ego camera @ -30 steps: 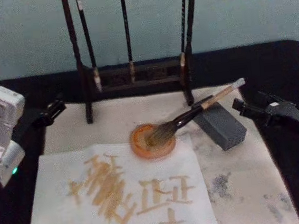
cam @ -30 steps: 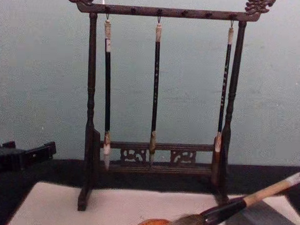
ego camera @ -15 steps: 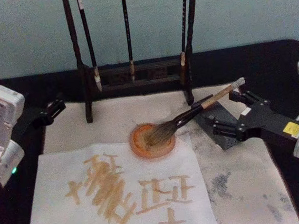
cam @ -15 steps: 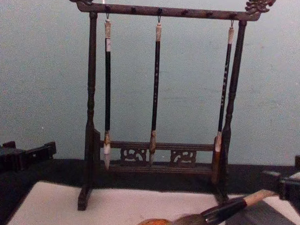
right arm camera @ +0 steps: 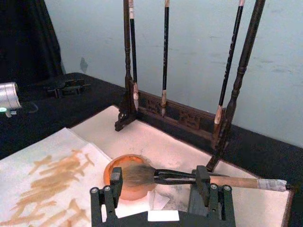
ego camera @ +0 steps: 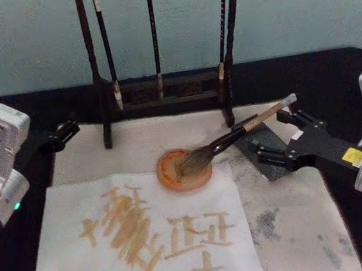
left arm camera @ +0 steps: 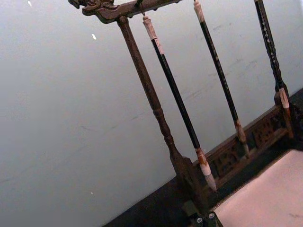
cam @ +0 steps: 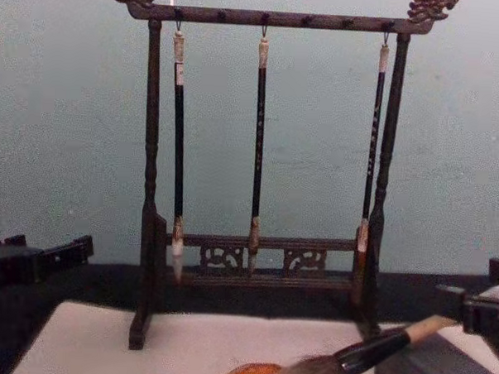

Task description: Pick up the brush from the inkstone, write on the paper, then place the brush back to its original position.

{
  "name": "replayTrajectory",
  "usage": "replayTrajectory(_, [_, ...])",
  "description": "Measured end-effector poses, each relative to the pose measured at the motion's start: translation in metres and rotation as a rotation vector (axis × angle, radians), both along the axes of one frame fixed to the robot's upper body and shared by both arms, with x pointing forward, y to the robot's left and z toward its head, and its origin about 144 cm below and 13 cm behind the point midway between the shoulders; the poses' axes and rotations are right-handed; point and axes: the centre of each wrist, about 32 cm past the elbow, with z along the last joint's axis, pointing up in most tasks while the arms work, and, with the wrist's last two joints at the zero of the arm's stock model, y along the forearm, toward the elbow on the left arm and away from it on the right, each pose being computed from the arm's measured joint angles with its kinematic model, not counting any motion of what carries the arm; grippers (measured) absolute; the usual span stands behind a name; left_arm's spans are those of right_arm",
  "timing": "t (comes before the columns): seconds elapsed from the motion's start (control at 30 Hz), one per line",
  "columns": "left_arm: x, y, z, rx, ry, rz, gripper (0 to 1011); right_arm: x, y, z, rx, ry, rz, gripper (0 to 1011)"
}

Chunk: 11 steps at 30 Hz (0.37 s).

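The wooden rack [ego camera: 163, 86] with its three hanging thin brushes [cam: 258, 146] stands along the far edge of the mat, closing off any approach from behind. In front of it, open mat lies between the rack's base and the orange dish [ego camera: 184, 170]. The right hand [ego camera: 283, 140], fingers spread, straddles the grey block [ego camera: 265, 146] just beside the brush [ego camera: 232, 137] handle, and the written paper [ego camera: 145, 232] lies flat on the near counter.

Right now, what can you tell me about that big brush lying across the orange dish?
The brush is large, with a pale tan handle, a glossy black lower section and bushy grey-brown bristles. It lies tilted, bristles resting in the round orange dish, handle propped on the grey block. The right gripper is open beside the handle, not yet closed.
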Motion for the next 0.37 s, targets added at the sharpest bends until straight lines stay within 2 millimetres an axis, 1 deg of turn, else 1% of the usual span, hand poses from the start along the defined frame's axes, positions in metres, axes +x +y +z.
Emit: replayTrajectory(0.37, [0.0000,0.0000,0.0000,0.000,0.000,0.000,1002,0.0000,-0.0008,-0.0002,0.005,0.004,0.000,1001])
